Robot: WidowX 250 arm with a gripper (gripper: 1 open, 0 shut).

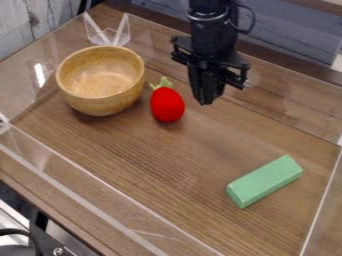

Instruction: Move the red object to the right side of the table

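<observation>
The claw (210, 93) is positioned above the table (159, 171), and the target, the red object (166, 105), lies at about 8 o'clock from it as seen in the camera view, near but apart in that view. The exact height of the claw above the tabletop cannot be told from this single angle. The red object rests on the table toward the upper left, just beside the wooden bowl (100, 80), which stands at 10 o'clock from it and outside whose rim it lies. The long axis of the red object runs roughly from 12 o'clock to 6 o'clock, with its green leafy top (163, 83) at the 12 o'clock end and the rounded red body below. State of the claw: the fingertips appear closed together, with nothing seen between them. The single arm (215, 33) reaches in from 12 o'clock, so no choice of arm arises. The coming move, as judged, requires opening the claw and a shift toward 8 o'clock until the fingers straddle the red body across its narrow width, followed by a descent. Caution: an excessive shift toward 9 or 10 o'clock could bring a finger against the bowl rim. The green block (265, 181) lies at about 5 o'clock from the claw, well apart, and should be kept clear when the object is set down on the right side.
</observation>
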